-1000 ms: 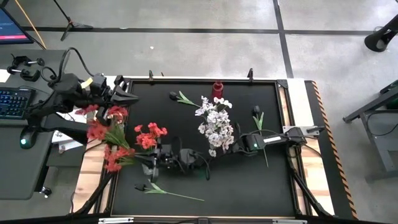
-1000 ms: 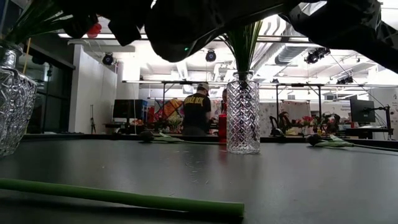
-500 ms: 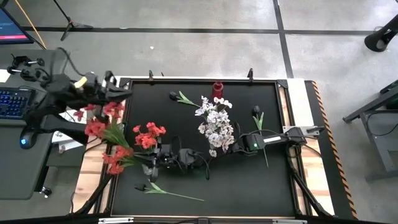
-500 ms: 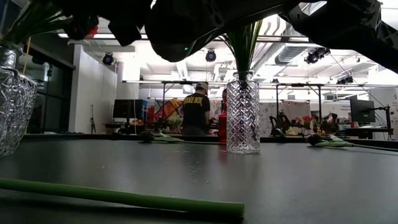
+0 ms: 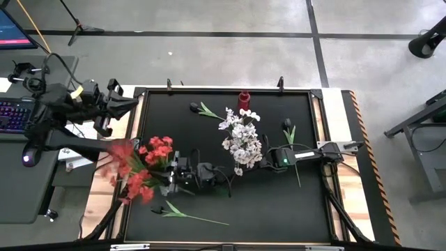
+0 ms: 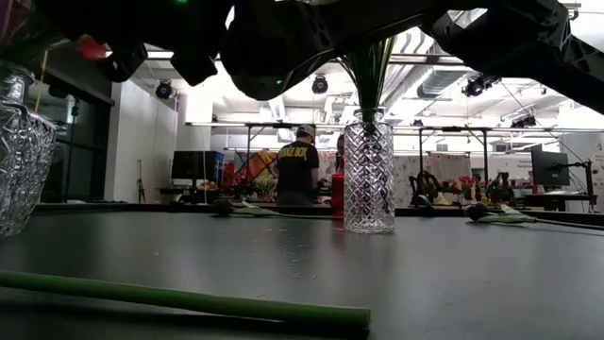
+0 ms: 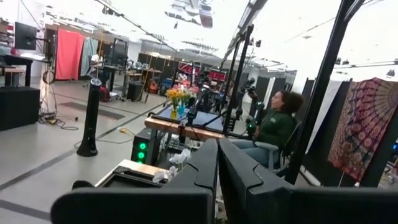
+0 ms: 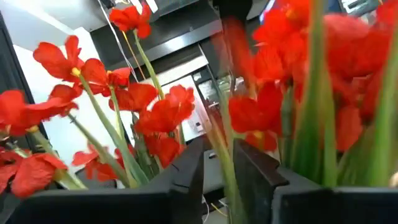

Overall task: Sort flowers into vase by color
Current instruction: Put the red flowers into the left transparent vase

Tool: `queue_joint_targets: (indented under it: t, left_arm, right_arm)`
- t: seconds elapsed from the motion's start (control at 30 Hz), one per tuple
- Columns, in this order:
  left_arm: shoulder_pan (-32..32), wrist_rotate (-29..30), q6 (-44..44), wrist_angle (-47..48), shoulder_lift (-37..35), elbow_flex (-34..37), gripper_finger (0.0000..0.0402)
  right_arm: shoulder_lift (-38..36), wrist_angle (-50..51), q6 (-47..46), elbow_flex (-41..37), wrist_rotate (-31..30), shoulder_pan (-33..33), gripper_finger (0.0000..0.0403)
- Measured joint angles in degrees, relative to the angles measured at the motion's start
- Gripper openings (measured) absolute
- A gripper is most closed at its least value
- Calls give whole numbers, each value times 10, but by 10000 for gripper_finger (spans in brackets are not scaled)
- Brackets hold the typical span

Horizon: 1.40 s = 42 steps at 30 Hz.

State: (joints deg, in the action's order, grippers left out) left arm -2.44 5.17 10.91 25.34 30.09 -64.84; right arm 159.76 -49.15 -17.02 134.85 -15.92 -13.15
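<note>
The red flowers [image 5: 136, 171] had shifted a little to the right, still near the table's 9 o'clock edge, where the right gripper [image 8: 219, 167], fingers slightly parted around a stem and apparently releasing, needed to let go gently, while the closed, empty left gripper [image 5: 131, 104] hung out at 10 o'clock.

One bunch of flowers [image 5: 139, 171] is stuck over at the left edge of the table [image 5: 279, 202], and a second bunch [image 5: 241, 139] is parked in a vase [image 6: 368, 179] around mid-table. A loose stem [image 5: 191, 215] is laid along the front, left of centre. A single flower [image 5: 205, 109] is left lying behind the second bunch, and another single flower [image 5: 289, 132] just to its right.
</note>
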Motion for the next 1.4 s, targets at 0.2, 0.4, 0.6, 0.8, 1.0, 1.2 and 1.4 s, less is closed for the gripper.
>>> queue_joint_targets:
  t: [0.2, 0.4, 0.6, 0.8, 1.0, 1.2, 1.4]
  left_arm:
    - [0, 0, 0, 18, 1, 0, 0]
    - [0, 0, 10, 19, 1, 0, 0]
    - [0, 0, 10, 18, 1, 0, 0]
    - [0, 0, 10, 18, 1, 0, 0]
    - [0, 0, 10, 18, 1, 0, 0]
    - [0, 0, 10, 18, 1, 0, 0]
    - [0, 0, 10, 18, 1, 0, 0]
  right_arm:
    - [-1, 7, -6, 0, 0, 0, 97]
    - [-1, 7, -5, 0, 0, 0, 99]
    - [-1, -12, -3, 0, 0, 0, 99]
    - [-3, -74, -7, 1, -15, 2, 101]
    - [-30, -59, -9, 1, -36, 4, 142]
    - [-75, 44, 12, 1, -28, -2, 213]
    - [-131, 151, 55, 1, 21, -11, 248]
